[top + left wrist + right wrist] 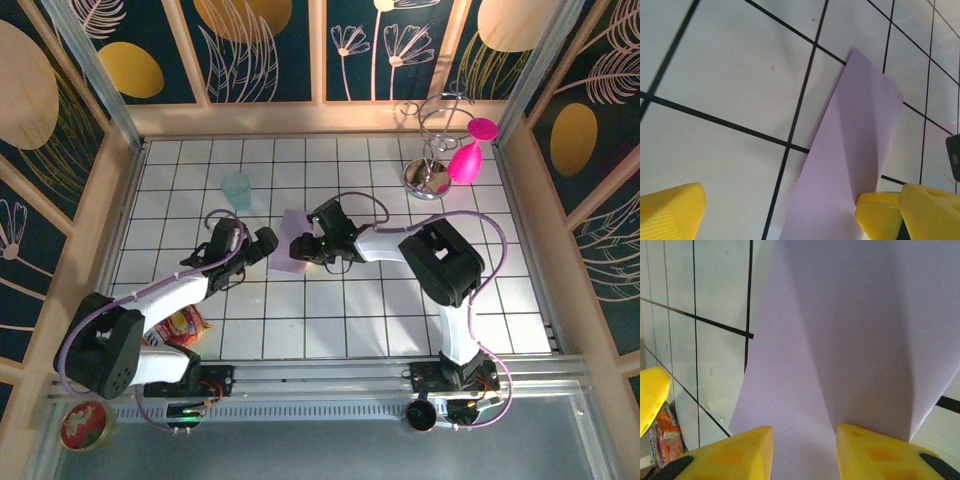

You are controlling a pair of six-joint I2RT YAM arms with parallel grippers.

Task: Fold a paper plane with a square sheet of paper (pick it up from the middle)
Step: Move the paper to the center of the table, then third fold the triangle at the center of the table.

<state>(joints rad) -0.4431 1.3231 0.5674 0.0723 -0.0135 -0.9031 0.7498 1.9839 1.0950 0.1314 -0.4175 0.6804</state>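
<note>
R gripper point(805, 434) half-closed astride paper point(850, 340), hold unconfirmed. L gripper point(780, 197) wide open; paper off-centre between its jaws, long axis running away.

So the square sheet of paper point(292, 262) is around the middle of the table point(380, 320), with the left gripper point(264, 247) just left of it and the right gripper point(303, 245) at its right side. The cup point(236, 190) is behind it to the left. The wire stand point(432, 160) is by the far right corner and the snack packet point(180, 325) is near the front left.

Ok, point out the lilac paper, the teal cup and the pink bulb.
lilac paper point(850, 145), left wrist view, middle of the sheet
teal cup point(236, 190), top external view, its wall
pink bulb point(464, 163), top external view, its body
</note>
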